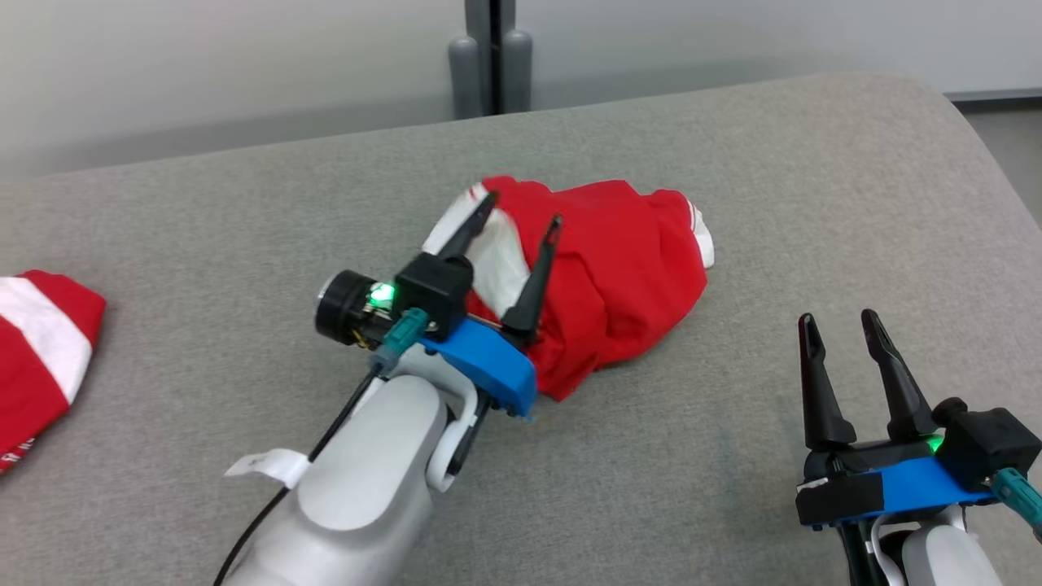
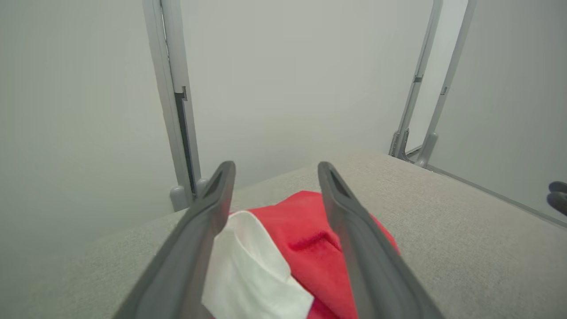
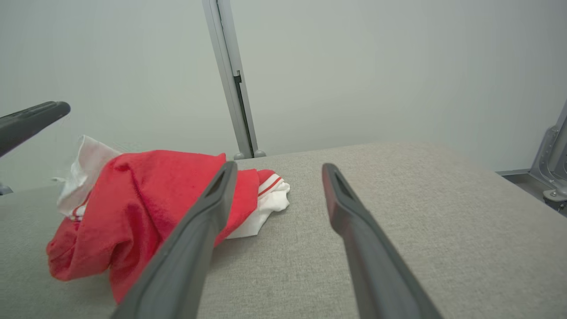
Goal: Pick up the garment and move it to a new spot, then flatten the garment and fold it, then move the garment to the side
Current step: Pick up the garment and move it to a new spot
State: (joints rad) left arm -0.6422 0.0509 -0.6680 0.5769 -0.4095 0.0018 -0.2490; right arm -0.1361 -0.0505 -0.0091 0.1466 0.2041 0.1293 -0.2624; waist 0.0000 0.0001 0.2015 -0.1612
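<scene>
head view is showing the left gripper (image 1: 523, 207) with its two dark fingers standing apart and clamping nothing. their tips are reaching over the left end of the garment (image 1: 619, 252), and i cannot tell whether they are touching the cloth. in the left wrist view the same gripper (image 2: 275, 168) is framing a white fold and red fabric of the garment (image 2: 305, 230) between its spread fingers. the right gripper (image 1: 838, 317) is waiting near the right edge, fingers apart and holding nothing, well clear of the cloth. its wrist view (image 3: 280, 167) is showing the garment (image 3: 146, 195) to the left. the garment is lying crumpled, red with white trim, around the middle of the grey padded surface (image 1: 733, 163). a second red and white cloth (image 1: 41, 342) is lying at the left edge, well apart. a grey post (image 1: 491, 57) is standing beyond the far edge.
</scene>
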